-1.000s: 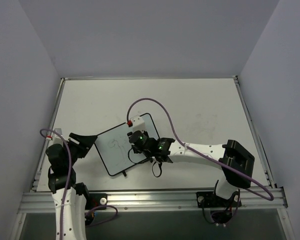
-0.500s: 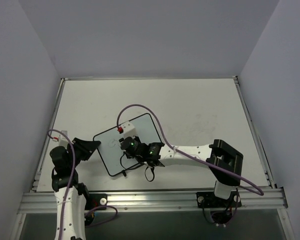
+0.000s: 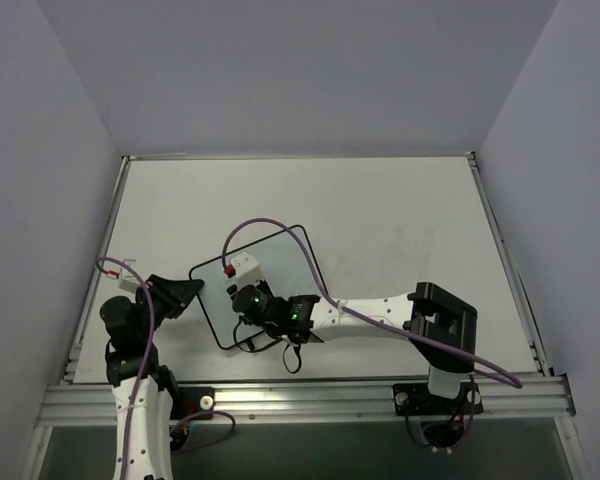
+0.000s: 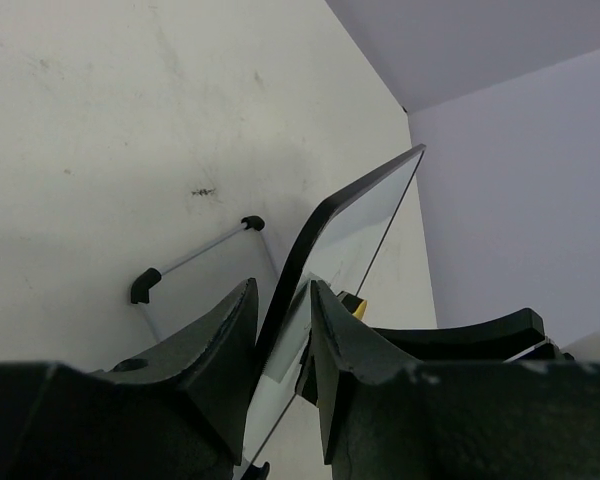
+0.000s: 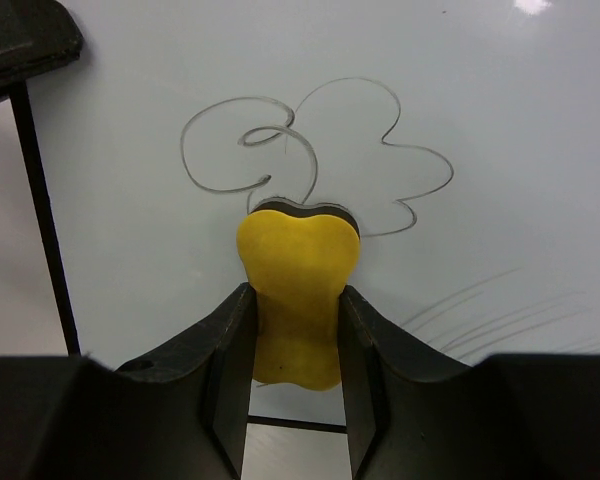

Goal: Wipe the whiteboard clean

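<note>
On the pale table (image 3: 400, 210), the whiteboard (image 3: 278, 262) sits askew between your two arms. Your left gripper (image 4: 282, 292) pinches the board's black-framed edge between its fingers, and the panel runs away ahead of them. Your right gripper (image 5: 296, 295) is clamped on a yellow sponge (image 5: 298, 250). The sponge's tip presses on the board just ahead of the fingers, touching the lower loops of a thin dark scribble (image 5: 315, 160).

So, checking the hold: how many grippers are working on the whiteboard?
2. The left gripper clamps the left edge of the whiteboard; the right gripper, pinching a yellow sponge, presses it on the face by the scribbles.
</note>
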`<state>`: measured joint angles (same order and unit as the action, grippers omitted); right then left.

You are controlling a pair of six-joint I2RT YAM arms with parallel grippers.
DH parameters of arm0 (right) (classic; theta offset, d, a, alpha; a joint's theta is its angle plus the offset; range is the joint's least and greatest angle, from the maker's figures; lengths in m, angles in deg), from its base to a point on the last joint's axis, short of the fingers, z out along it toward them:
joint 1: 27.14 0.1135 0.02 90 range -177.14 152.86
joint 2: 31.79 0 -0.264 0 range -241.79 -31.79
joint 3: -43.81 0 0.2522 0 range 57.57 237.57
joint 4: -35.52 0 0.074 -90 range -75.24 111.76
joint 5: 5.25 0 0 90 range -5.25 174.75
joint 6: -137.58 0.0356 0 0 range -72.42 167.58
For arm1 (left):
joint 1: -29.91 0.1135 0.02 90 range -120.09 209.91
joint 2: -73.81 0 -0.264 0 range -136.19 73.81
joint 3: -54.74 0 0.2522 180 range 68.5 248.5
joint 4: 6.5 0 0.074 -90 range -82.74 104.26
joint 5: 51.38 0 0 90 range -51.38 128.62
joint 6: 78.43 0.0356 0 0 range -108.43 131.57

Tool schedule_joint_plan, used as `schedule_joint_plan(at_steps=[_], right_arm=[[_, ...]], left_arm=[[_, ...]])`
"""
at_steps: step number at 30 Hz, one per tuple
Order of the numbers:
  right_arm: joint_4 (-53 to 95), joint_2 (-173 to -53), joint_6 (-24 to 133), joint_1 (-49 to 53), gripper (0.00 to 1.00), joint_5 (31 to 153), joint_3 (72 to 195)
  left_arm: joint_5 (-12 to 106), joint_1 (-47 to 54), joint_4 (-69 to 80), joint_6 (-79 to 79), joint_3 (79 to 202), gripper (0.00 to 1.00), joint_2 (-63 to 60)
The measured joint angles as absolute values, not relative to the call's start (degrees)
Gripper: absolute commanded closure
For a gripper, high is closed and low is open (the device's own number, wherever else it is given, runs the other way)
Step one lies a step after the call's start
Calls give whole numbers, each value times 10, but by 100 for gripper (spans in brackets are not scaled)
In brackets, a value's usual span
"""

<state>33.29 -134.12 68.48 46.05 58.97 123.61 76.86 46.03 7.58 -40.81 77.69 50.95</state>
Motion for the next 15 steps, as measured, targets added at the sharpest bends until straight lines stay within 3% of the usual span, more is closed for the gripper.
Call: schedule_joint_plan(at_steps=[15], right_arm=[[408, -1410, 657, 501, 100, 526, 1281]], left_arm=[[757, 461, 88, -380, 759, 68, 538]])
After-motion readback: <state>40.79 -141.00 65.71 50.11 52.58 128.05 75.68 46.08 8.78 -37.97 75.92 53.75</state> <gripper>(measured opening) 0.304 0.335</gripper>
